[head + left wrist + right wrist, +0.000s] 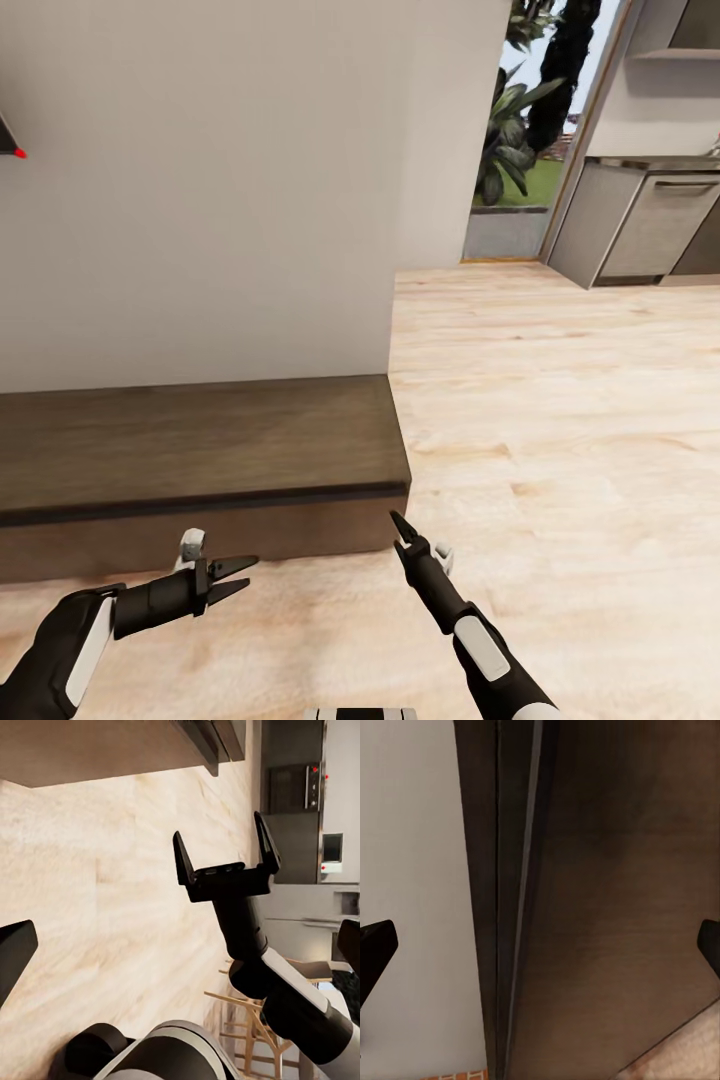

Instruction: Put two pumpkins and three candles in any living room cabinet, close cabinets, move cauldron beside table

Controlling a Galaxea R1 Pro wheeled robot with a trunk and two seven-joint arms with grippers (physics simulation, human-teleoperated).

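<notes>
The cabinet [200, 440] is a long, low, dark brown console against the white wall, and its front face [615, 907] looks shut. My left gripper [250, 574] hangs open and empty just in front of the cabinet's lower front. My right gripper [397, 530] is near the cabinet's right end, pointing at it. In the left wrist view the right gripper [223, 847] stands open with nothing between its fingers. The pumpkins, candles, cauldron and table are out of view.
Pale wood floor [560, 430] stretches to the right of the cabinet. A doorway at the back right leads to grey kitchen units [650, 220] and a window with plants [515, 130]. Wooden chair legs [240, 1020] appear behind my right arm.
</notes>
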